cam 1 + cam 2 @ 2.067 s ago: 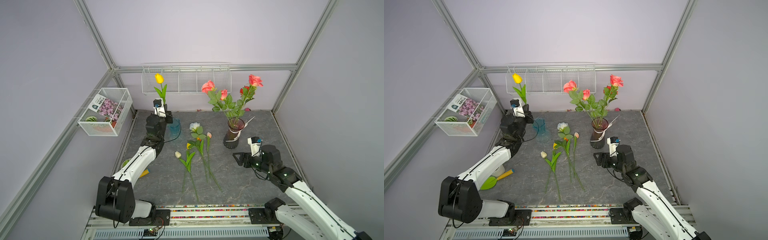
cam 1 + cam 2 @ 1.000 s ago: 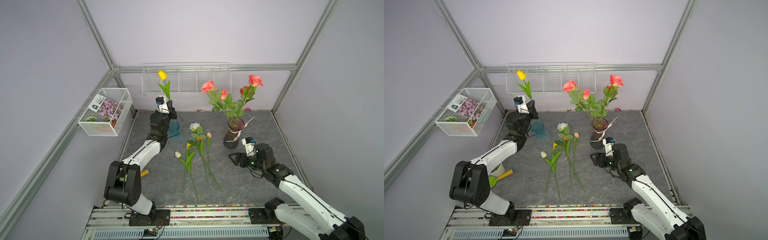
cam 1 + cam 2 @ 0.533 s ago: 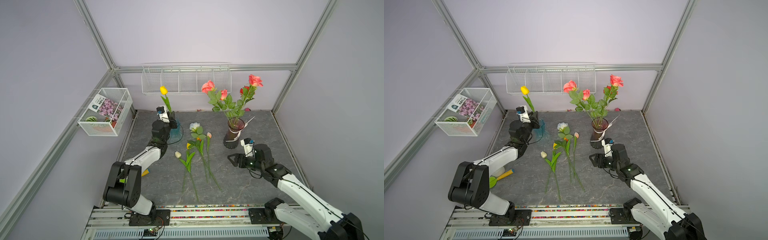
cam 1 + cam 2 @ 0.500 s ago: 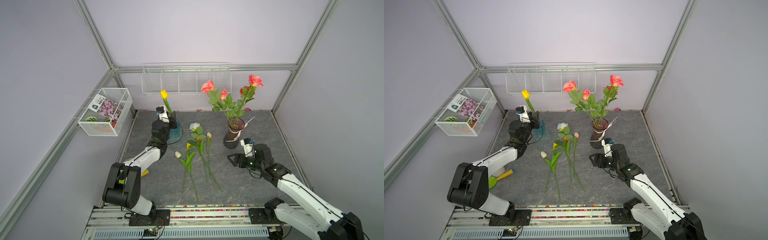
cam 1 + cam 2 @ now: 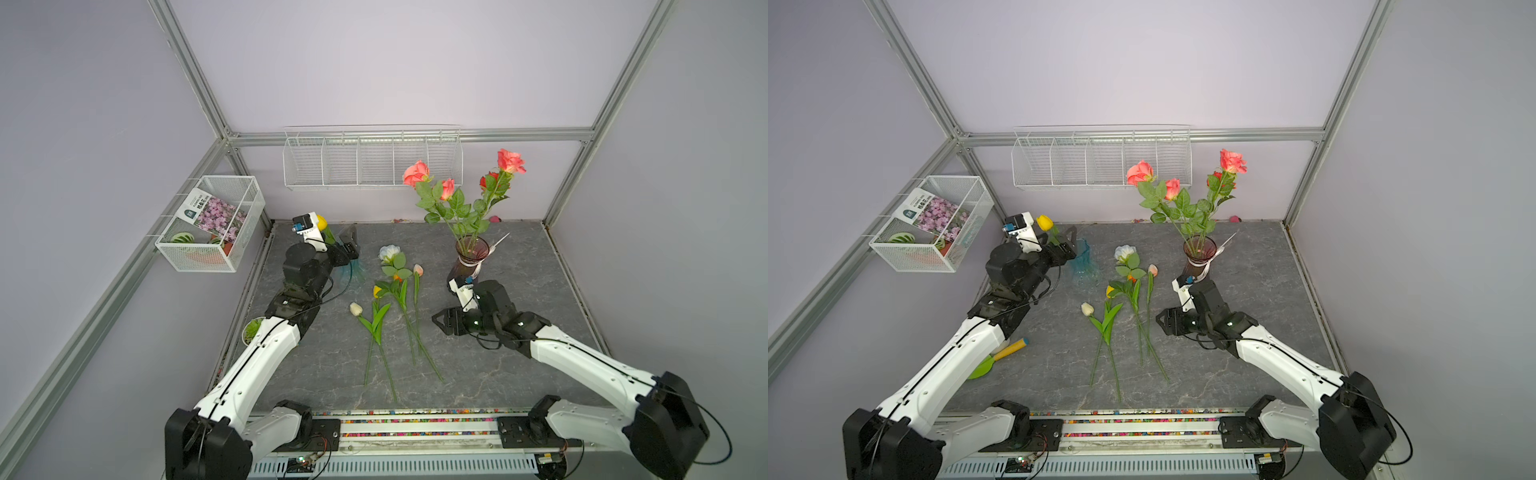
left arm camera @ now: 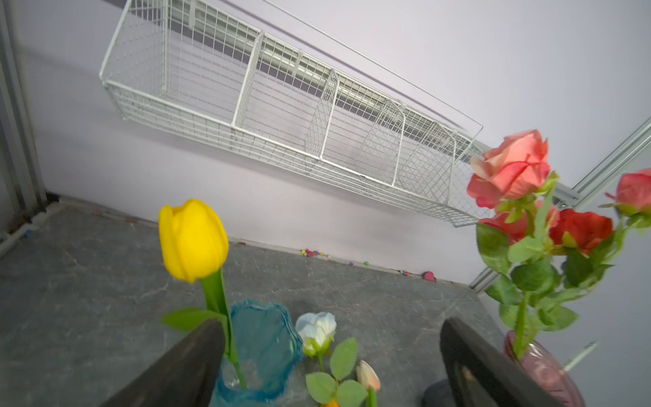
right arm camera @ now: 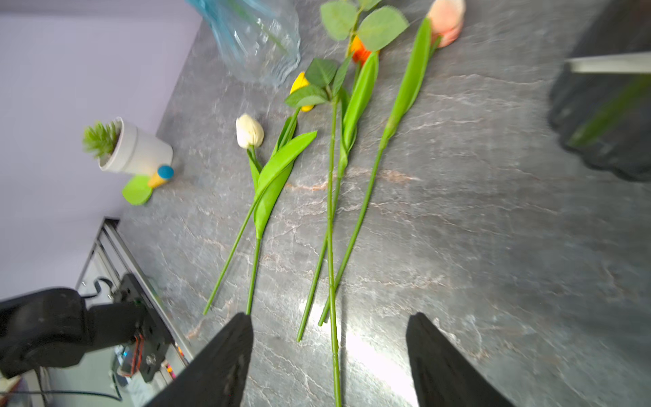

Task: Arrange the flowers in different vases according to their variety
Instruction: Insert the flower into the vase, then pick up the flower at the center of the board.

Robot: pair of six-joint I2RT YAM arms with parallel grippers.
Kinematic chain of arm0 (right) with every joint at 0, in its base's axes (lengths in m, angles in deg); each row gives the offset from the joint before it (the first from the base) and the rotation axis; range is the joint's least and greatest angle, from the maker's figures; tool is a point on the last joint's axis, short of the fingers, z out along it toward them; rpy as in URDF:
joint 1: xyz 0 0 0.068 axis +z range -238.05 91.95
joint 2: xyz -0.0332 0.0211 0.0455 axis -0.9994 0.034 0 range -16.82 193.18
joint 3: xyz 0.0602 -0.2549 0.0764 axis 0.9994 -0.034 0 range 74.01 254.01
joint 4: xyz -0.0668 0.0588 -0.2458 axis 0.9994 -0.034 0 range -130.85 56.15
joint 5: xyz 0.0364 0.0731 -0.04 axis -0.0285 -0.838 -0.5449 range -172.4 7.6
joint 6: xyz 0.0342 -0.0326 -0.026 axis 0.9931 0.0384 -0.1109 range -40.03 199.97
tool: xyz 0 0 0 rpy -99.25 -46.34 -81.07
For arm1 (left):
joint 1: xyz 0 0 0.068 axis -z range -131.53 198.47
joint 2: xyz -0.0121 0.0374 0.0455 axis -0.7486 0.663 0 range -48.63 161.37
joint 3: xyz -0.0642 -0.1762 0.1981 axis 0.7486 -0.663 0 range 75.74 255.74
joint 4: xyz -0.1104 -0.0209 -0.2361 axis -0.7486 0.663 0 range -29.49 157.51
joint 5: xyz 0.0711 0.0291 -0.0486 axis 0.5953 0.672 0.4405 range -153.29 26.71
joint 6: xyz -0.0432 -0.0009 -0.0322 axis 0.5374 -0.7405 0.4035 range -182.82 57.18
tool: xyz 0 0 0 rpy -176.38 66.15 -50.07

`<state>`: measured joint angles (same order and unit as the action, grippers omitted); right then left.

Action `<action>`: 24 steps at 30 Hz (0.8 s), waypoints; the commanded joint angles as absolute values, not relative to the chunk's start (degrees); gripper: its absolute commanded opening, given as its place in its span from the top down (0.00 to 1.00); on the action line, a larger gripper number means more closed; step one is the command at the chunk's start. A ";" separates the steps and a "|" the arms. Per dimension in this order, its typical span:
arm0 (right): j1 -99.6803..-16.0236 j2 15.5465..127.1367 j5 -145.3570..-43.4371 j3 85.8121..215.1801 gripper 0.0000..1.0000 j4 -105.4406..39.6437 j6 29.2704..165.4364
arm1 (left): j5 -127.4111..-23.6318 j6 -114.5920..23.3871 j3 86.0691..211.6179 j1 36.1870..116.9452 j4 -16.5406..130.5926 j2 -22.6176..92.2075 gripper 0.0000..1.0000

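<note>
Yellow tulip (image 6: pixel 193 239) within spread left claw (image 6: pixel 333 323)

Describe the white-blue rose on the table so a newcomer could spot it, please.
On the grey marbled tabletop, loose flowers lie between the teal-blue glass vase and the dark pink glass vase. The white-blue rose has the bloom farthest back: ruffled, round-leaved, among slim tulips.

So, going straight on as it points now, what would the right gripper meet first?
Probably the white rose's stem on the table, just ahead of the right gripper; height above it is unclear.
</note>
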<state>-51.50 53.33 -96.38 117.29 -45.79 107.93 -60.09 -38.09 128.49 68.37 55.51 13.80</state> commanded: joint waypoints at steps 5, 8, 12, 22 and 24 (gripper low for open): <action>-46.75 65.07 -93.51 125.49 0.36 -48.34 101.70 | -61.68 -23.67 121.11 70.84 71.92 5.16 0.00; -45.78 70.54 -92.94 128.97 0.42 -49.71 100.22 | -64.32 -19.58 114.70 71.85 71.50 1.26 0.00; -45.37 76.99 -91.74 133.64 0.51 -52.10 98.78 | -66.13 -16.04 107.81 72.07 71.20 -3.01 0.00; -43.93 89.94 -90.54 143.32 0.59 -56.92 96.85 | -65.12 -17.45 101.02 72.03 72.12 -11.02 0.00; -43.80 91.57 -90.33 144.43 0.62 -57.29 96.97 | -64.83 -17.69 100.63 72.02 71.90 -11.02 0.00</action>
